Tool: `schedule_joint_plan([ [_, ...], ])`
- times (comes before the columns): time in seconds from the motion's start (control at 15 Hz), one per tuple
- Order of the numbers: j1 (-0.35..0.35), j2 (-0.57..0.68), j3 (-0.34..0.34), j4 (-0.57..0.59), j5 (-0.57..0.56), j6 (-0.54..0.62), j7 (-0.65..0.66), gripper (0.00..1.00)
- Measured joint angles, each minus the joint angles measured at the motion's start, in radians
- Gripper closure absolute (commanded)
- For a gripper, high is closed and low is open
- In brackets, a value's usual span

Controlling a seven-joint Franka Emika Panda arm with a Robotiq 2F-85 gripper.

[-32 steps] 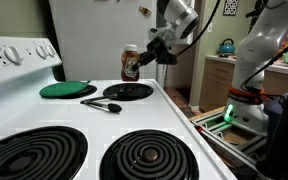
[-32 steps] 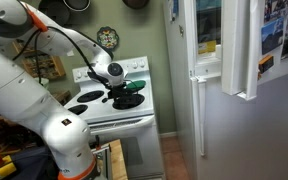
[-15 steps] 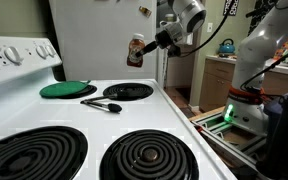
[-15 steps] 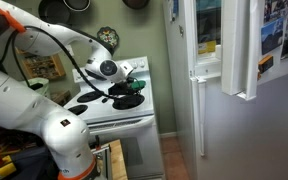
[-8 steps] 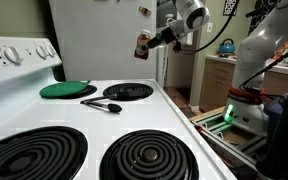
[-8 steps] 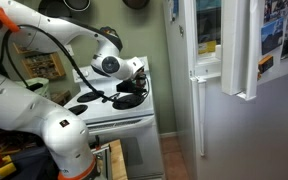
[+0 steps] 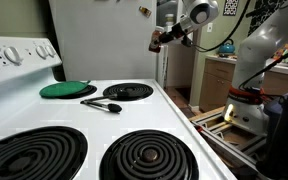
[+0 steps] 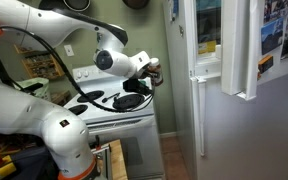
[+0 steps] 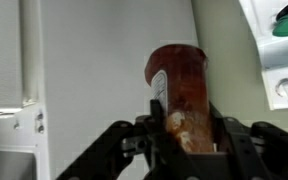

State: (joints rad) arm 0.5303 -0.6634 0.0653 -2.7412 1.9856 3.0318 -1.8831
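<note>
Now the end effector is clamped on the red-brown jar, high in the air near the white fridge, so this looks like carrying, and the next move needs a steady grip.

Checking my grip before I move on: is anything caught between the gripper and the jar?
Nothing visible. In the wrist view the gripper is shut straight onto the jar, with a finger on each side of the glass. In an exterior view the jar is in the air, apart from the stove.
</note>
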Motion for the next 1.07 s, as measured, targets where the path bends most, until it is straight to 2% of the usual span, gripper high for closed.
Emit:
schedule_joint_plan([
  [0.07, 0.003, -0.009, -0.021, 0.0, 0.0, 0.022, -0.002, 0.81],
  [0.13, 0.007, -0.017, -0.04, 0.0, 0.0, 0.041, -0.007, 0.56],
  [0.33, 0.007, -0.017, -0.046, 0.0, 0.0, 0.045, -0.009, 0.56],
  [0.4, 0.007, -0.014, -0.043, 0.0, 0.0, 0.045, -0.009, 0.81],
  [0.67, -0.005, -0.013, -0.055, 0.0, 0.0, 0.051, -0.004, 0.81],
  [1.07, -0.02, -0.05, -0.136, 0.001, -0.017, 0.074, 0.0, 0.81],
])
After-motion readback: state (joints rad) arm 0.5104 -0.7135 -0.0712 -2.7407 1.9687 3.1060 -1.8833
